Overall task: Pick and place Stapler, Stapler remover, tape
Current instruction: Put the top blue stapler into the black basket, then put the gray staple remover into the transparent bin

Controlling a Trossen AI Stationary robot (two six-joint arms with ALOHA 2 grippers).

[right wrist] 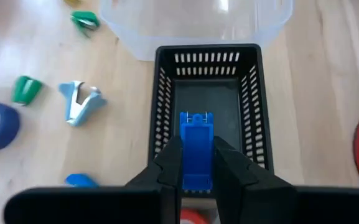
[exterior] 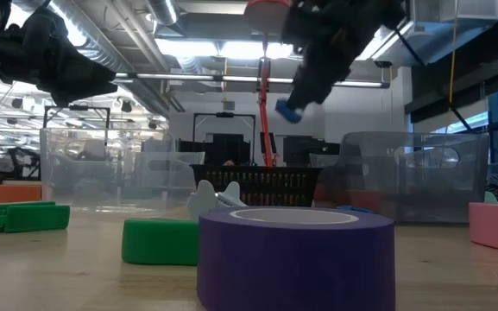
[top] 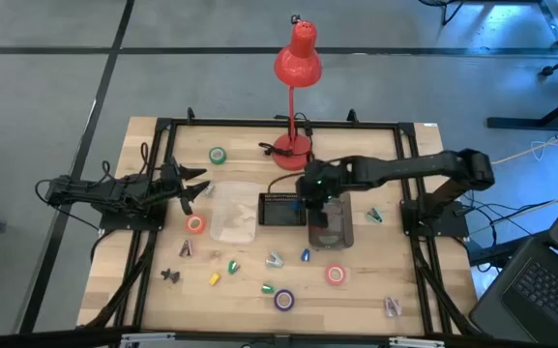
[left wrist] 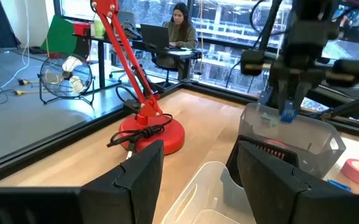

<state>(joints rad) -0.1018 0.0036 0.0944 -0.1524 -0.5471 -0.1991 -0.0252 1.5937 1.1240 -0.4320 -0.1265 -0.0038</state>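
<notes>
Light wooden table [top: 375, 290] with a black frame round it. Sitting on it: red desk lamp [top: 295, 145], black mesh basket [top: 280, 209], two clear plastic bins [top: 230, 211], tape rolls in green [top: 219, 155], orange-red [top: 194, 224], pink [top: 336, 275] and purple [top: 284, 300], plus scattered small staple removers.

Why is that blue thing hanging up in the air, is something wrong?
Nothing looks wrong. The right gripper holds a small blue stapler above the black basket. The left gripper waits at the table's left side.

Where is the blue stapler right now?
The blue stapler is clamped in the right gripper, in the air above the black basket, near the table's middle.
</notes>
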